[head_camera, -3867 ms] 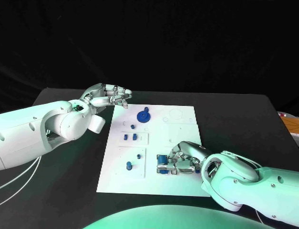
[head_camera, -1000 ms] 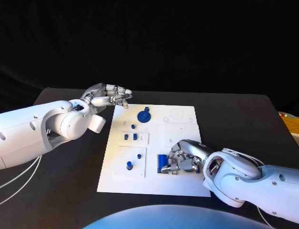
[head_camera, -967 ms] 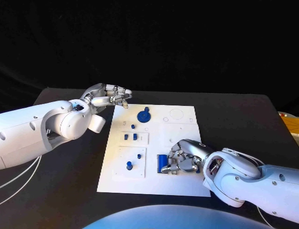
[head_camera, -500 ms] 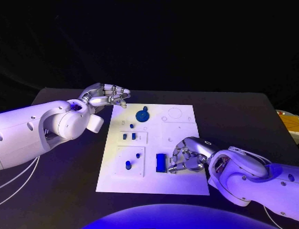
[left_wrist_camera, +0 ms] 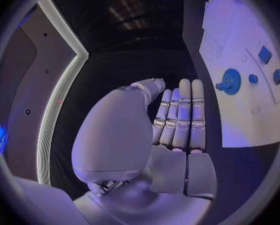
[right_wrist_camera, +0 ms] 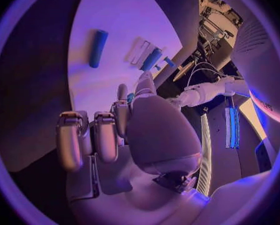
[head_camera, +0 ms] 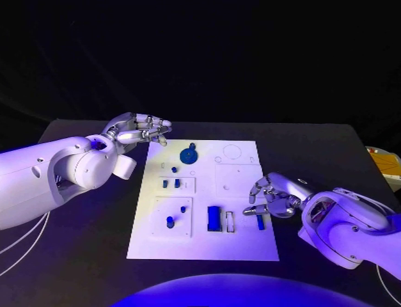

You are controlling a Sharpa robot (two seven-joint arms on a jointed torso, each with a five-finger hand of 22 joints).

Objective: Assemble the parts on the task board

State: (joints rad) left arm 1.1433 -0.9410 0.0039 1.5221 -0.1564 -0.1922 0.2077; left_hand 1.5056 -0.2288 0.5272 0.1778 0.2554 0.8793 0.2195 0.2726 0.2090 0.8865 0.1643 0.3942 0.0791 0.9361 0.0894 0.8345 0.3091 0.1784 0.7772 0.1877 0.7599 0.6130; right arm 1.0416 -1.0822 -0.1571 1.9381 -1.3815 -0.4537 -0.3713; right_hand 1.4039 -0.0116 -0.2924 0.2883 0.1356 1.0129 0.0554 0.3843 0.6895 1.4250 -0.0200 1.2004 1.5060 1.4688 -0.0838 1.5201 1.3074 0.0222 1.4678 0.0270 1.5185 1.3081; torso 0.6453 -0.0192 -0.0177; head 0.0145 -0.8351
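White rectangular task board at frame centre on black table; no legible writing. Blue parts: round disc upper board, rectangular block lower middle. Left robot hand upper left, fingers curled, empty. Right robot hand at board's right edge, fingers loosely spread, empty.

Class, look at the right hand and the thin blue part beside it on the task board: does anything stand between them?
Nothing visible does. The right hand hovers next to the thin blue part near the task board edge, with only bare board between.
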